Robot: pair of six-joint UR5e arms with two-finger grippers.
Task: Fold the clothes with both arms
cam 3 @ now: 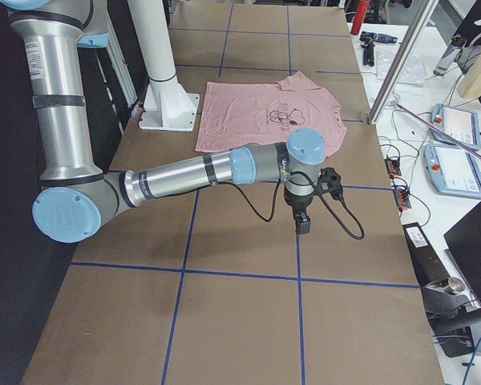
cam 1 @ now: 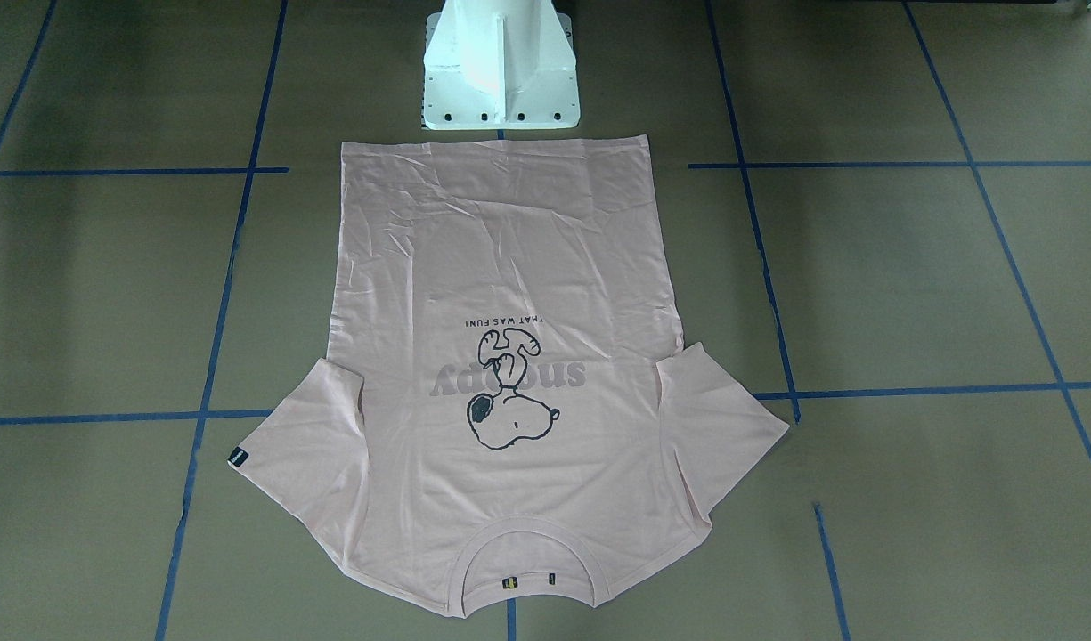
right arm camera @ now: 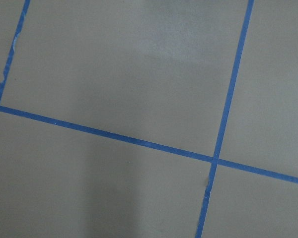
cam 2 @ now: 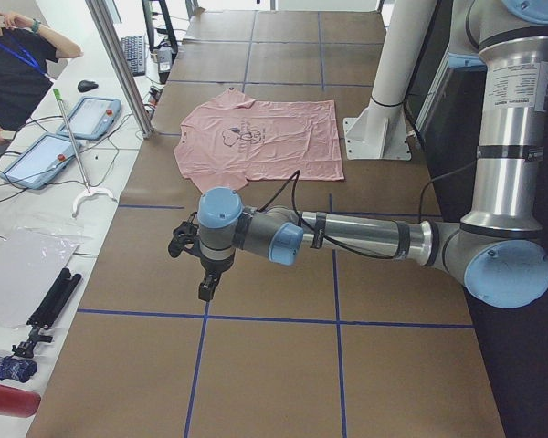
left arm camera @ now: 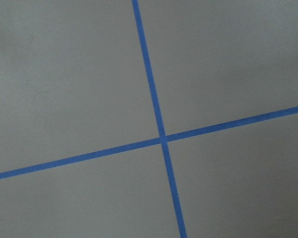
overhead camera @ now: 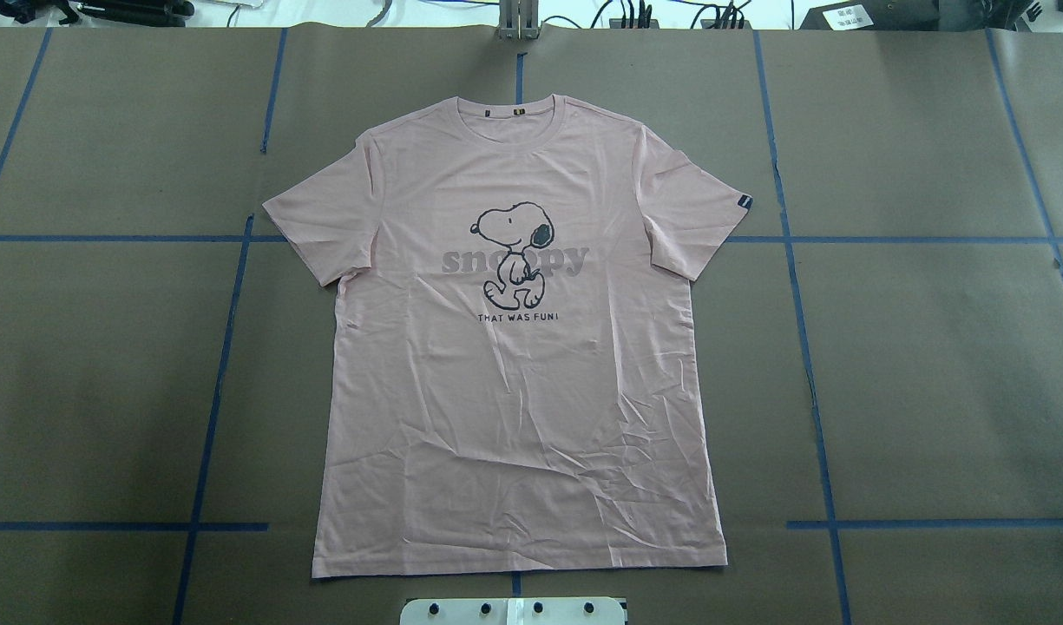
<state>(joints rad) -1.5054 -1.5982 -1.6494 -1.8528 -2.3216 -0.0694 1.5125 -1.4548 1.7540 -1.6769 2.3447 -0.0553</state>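
The black two-finger left gripper [cam 2: 206, 288] points down above the brown-covered table [cam 2: 283, 374], well apart from the garment; whether it is parted or clenched cannot be told. The black two-finger right gripper [cam 3: 302, 224] hangs likewise at the opposite end, its state equally unreadable. The silver-grey tubular left arm [cam 2: 365, 235] and right arm [cam 3: 184, 178] each reach out level over the surface. Both wrist views show only blue tape lines [left arm camera: 159, 139] crossing. The pale pink short-sleeved T-shirt [overhead camera: 514, 408] lies flat at the table's centre, cartoon-dog print up, sleeves spread, hem just beside the white pedestal [cam 1: 500, 62], collar at the far edge.
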